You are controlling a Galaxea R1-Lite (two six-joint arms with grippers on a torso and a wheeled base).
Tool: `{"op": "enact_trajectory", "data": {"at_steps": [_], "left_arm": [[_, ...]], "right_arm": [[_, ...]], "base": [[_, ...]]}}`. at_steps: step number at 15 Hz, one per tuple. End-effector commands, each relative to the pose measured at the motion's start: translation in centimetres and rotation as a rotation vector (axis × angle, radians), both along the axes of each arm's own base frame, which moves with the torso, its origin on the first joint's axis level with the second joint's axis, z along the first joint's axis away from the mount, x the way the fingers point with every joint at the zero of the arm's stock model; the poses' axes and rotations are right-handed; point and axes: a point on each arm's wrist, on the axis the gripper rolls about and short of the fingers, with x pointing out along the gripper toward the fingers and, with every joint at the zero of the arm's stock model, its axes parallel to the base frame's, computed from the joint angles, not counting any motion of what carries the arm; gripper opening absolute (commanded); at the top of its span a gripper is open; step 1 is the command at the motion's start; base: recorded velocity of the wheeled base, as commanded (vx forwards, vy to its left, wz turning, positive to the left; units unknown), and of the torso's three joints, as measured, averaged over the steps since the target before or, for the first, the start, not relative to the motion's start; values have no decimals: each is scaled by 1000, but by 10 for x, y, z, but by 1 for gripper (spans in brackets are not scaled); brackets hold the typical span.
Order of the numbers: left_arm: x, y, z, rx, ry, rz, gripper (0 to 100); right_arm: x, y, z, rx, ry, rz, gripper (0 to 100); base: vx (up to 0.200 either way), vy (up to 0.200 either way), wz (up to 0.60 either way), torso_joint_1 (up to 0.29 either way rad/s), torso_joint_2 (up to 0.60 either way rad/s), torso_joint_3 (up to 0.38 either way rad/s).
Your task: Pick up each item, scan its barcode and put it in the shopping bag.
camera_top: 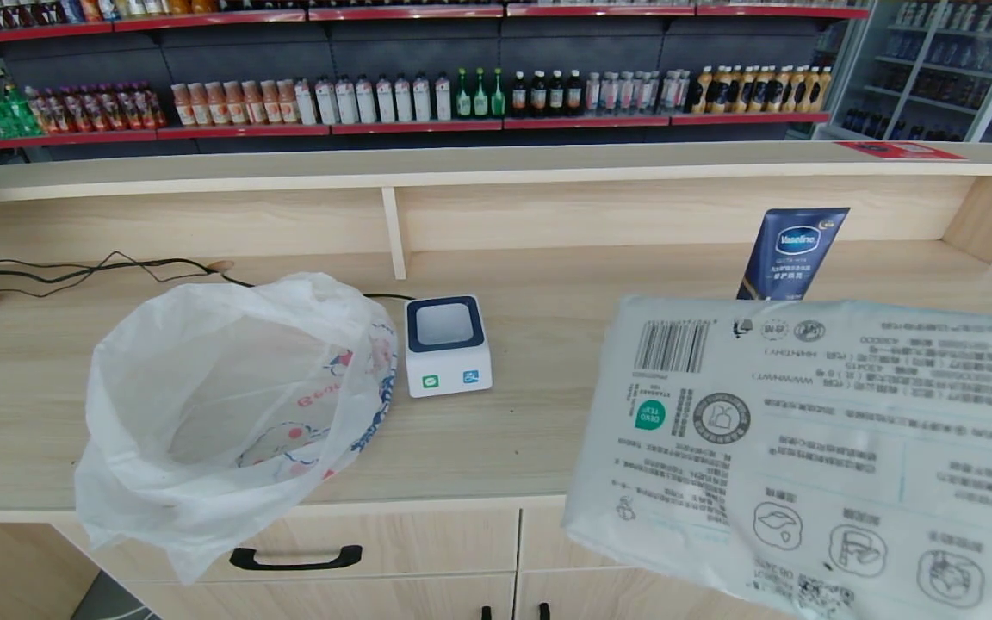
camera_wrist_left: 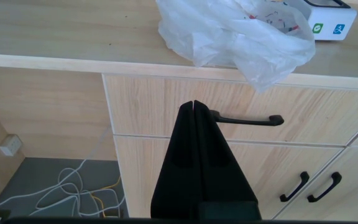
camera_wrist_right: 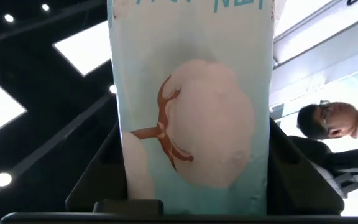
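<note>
While my right claw [camera_wrist_right: 194, 124] stood clamped on the white pack [camera_top: 806, 456], that pack filled the lower right of the head frame, its barcode facing the camera; my left claw [camera_wrist_left: 194, 106] hung with fingers pressed together before the drawer fronts [camera_wrist_left: 142, 106] under the counter [camera_top: 505, 439]; farther in, the shopping bag [camera_top: 143, 370] gaped at centre left, the scanner [camera_top: 447, 344] just beside it; a blue tube [camera_top: 793, 254] stood upright behind the pack; bottle shelves [camera_top: 418, 127] lined the top.
</note>
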Motion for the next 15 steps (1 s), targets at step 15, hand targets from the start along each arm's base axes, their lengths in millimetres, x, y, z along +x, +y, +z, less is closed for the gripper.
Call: {"op": "enact_trajectory", "data": {"at_steps": [15], "left_arm": [[0, 0, 0, 0, 1, 0, 0]], "right_arm": [[13, 2, -51, -667, -1265, -391, 0]], "base": [[0, 0, 0, 0, 0, 0]]}}
